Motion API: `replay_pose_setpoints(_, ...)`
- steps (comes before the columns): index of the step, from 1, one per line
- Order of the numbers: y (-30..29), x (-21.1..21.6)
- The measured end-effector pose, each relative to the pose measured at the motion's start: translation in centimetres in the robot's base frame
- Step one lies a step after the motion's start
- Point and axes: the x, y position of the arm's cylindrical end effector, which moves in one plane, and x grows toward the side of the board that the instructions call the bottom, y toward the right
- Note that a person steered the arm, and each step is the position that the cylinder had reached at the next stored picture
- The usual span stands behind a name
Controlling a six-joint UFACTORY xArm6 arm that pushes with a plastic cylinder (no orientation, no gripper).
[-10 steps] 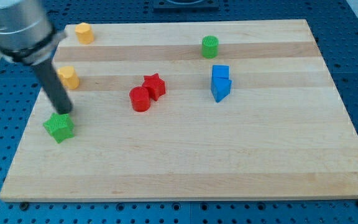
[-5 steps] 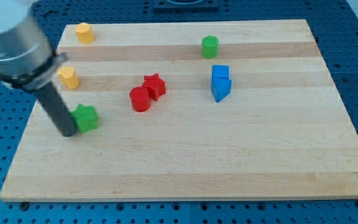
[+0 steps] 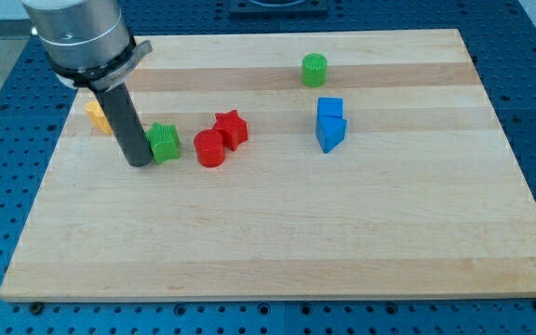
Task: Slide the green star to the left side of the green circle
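Note:
The green star [image 3: 165, 142] lies on the wooden board [image 3: 277, 233] at the view's left of centre. My tip [image 3: 140, 163] touches the star's left side. The green circle [image 3: 314, 70] stands near the view's top, right of centre, far up and right of the star. A red circle [image 3: 209, 149] sits just right of the star, with a red star [image 3: 232, 129] touching it.
Two blue blocks [image 3: 330, 124] stand together right of centre, below the green circle. A yellow block [image 3: 97, 114] shows partly behind the rod at the left. The arm's grey body [image 3: 77, 37] covers the board's top left corner.
My tip has pushed the green star to the right and upward, from the board's left edge to beside the red circle. The arm's body now hides the top-left yellow block.

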Motion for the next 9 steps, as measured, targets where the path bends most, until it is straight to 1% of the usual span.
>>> replay_pose_setpoints(1, 2.0, 2.7)
replay_pose_setpoints(2, 3.2, 3.1)
replay_pose_setpoints(5, 2.3, -4.3)
replay_pose_setpoints(6, 2.1, -5.5)
replay_pose_setpoints(7, -0.9, -4.5)
replay_pose_setpoints(8, -3.5, -4.5)
replay_pose_setpoints(9, -2.4, -5.7)
